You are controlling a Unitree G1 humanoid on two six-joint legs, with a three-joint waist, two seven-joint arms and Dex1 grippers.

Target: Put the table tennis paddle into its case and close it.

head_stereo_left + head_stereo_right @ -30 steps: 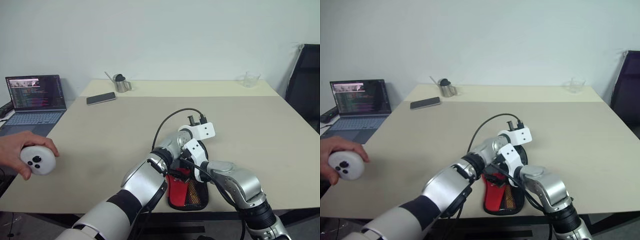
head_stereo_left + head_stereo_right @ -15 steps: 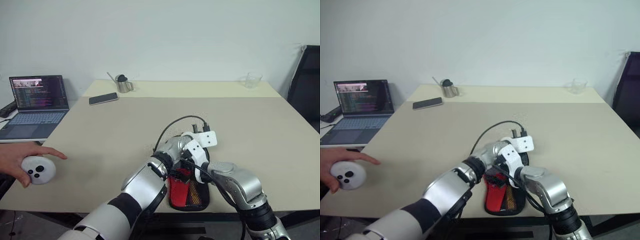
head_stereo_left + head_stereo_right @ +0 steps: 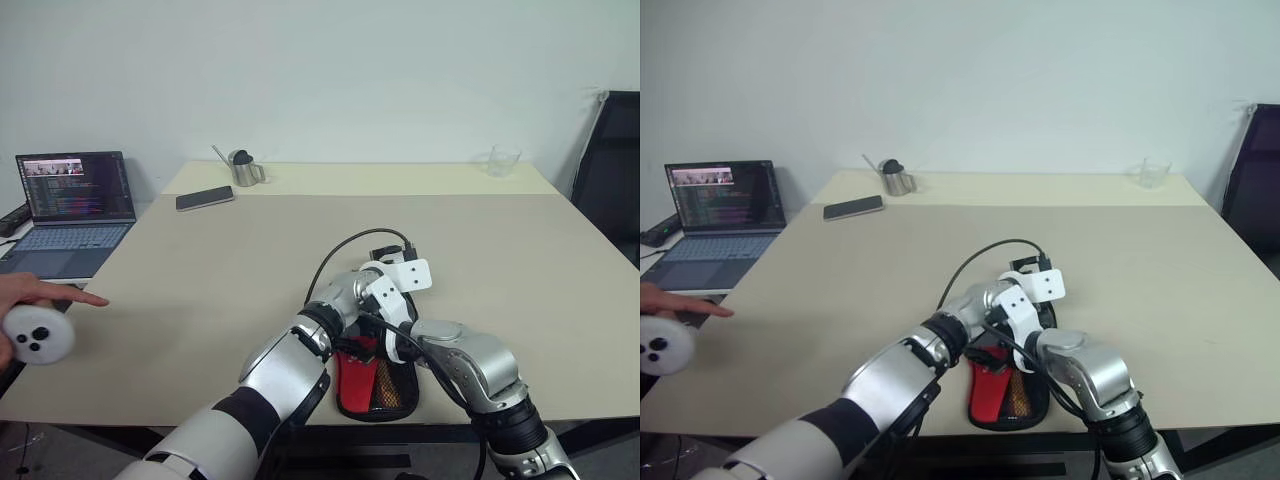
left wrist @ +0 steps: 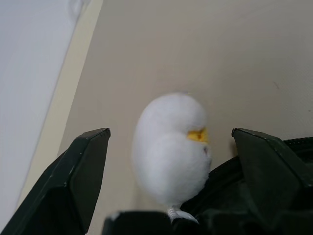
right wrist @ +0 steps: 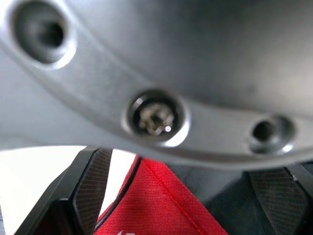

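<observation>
The case (image 3: 366, 386) lies at the table's front edge, its red lower part with the mesh pocket showing and its black upper part under both arms. The table tennis paddle is hidden. In the left wrist view my left gripper (image 4: 171, 133) stands open; a small white fluffy lump (image 4: 168, 147) with a yellow spot, fixed to the case's black fabric (image 4: 230, 215), sits between the fingers (image 4: 83, 176) without touching them. My right gripper (image 5: 171, 196) is open just over the case's red fabric (image 5: 166, 210), tucked close under the left arm.
A person's hand holds a white controller (image 3: 35, 337) at the table's left edge. A laptop (image 3: 75, 200) stands at the left. Along the back are a phone (image 3: 204, 197), a metal cup (image 3: 242, 167) and a glass (image 3: 503, 158). A black chair (image 3: 615, 170) is at the right.
The person's hand with the white controller has slid down and towards the left edge of view. Both arms stay over the case with hardly any shift.
</observation>
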